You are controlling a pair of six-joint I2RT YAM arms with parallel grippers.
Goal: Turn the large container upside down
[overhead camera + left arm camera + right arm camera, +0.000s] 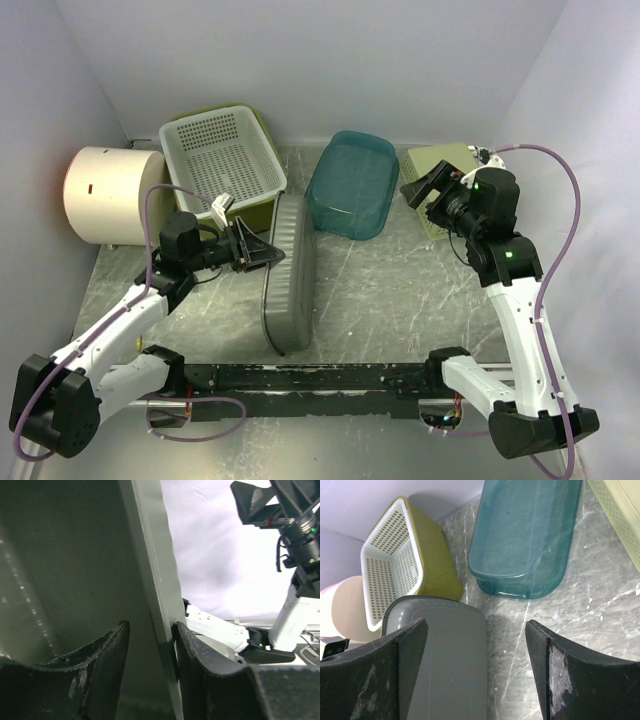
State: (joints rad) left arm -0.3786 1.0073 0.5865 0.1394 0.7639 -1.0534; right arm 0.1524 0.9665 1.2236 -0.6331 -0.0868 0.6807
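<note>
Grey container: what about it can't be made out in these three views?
Top external: the grey container stands on edge; its opening faces sideways, so contents are hidden.
Left wrist: the left gripper is closing on its wall; the wall fills the frame and its ends are cut off.
Right wrist: its near end is cut off by the bottom edge and covered by fingers of the right gripper.

Three baskets [222, 150] [243, 211] [432, 160], two containers [290, 280] [352, 185], one cylinder [105, 195], two arms [120, 330] [520, 310]

A white basket [222, 150] sits nested in an olive basket [432, 562] — a cream cylinder [108, 195] and a teal tub [352, 185] flank them.
</note>
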